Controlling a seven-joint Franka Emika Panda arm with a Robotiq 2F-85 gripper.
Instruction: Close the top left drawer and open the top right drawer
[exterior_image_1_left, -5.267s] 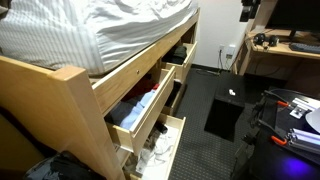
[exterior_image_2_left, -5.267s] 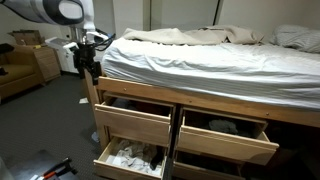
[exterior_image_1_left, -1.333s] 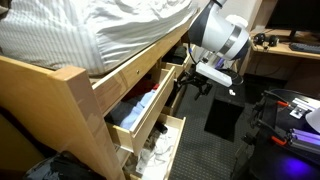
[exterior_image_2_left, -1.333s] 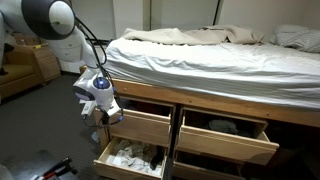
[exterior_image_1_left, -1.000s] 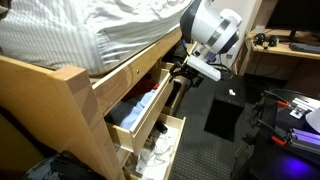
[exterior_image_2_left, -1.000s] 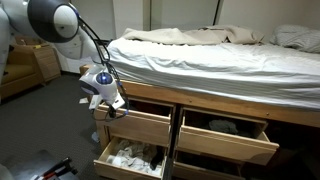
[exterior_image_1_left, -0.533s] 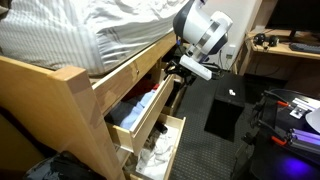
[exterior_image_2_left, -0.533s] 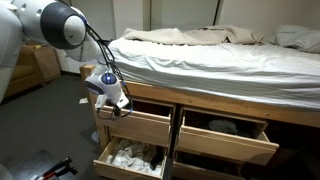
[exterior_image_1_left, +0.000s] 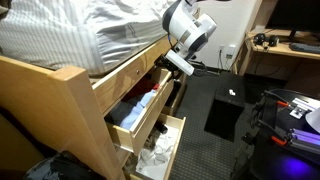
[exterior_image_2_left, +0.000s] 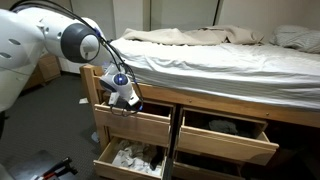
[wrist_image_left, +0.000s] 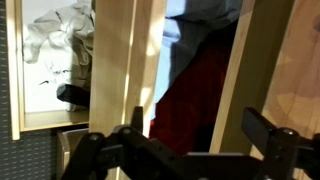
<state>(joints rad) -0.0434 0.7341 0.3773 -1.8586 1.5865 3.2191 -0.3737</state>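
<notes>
The wrist view looks down into the top left drawer (wrist_image_left: 125, 60). Red and blue clothing (wrist_image_left: 195, 95) lies behind its plain pine front, and white cloths (wrist_image_left: 55, 45) lie in the lower drawer (wrist_image_left: 15, 90). The gripper (wrist_image_left: 180, 150) hangs over it with jaws wide apart, holding nothing. In an exterior view the top right drawer (exterior_image_2_left: 225, 142) stands pulled out just beside it, under the bed (exterior_image_2_left: 220, 60).

In an exterior view, you can make out the dark contents of the top right drawer (exterior_image_2_left: 225, 142); the front of the top left drawer (exterior_image_2_left: 133, 127) hides what lies inside. In the wrist view, your gripper (wrist_image_left: 195, 150) is blurred and cut off below.
</notes>
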